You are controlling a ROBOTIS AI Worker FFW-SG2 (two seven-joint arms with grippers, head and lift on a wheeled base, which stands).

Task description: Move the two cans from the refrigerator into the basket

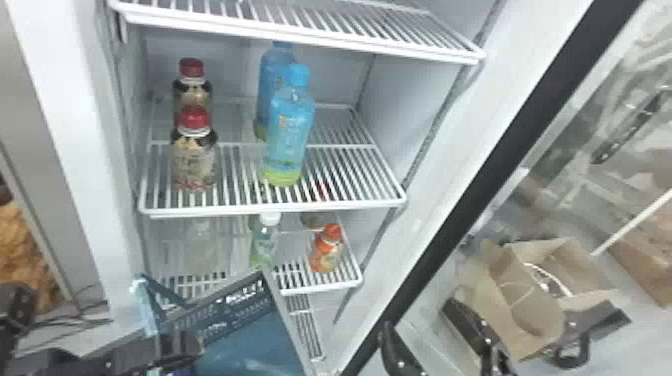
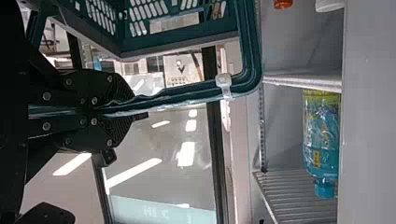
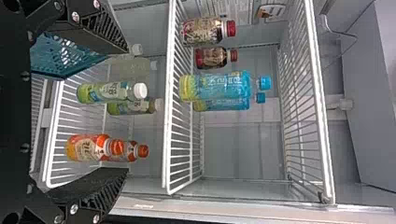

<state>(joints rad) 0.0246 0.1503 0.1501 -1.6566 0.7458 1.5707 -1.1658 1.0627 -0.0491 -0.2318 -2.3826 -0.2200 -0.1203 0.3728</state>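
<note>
Left gripper (image 1: pixel 192 345), its fingers closed on the rim of the basket (image 1: pixel 235 310), which is held before the refrigerator (image 1: pixel 82 150). Right gripper (image 1: pixel 416 316) (fingers spread wide, gripping nothing) faces shelves (image 1: pixel 272 207) bearing upright bottles (image 1: pixel 290 135).

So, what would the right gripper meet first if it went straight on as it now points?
The right gripper would probably meet the front edge of the shelf under the blue bottles, or a white-capped bottle below it; depth is unclear.
</note>
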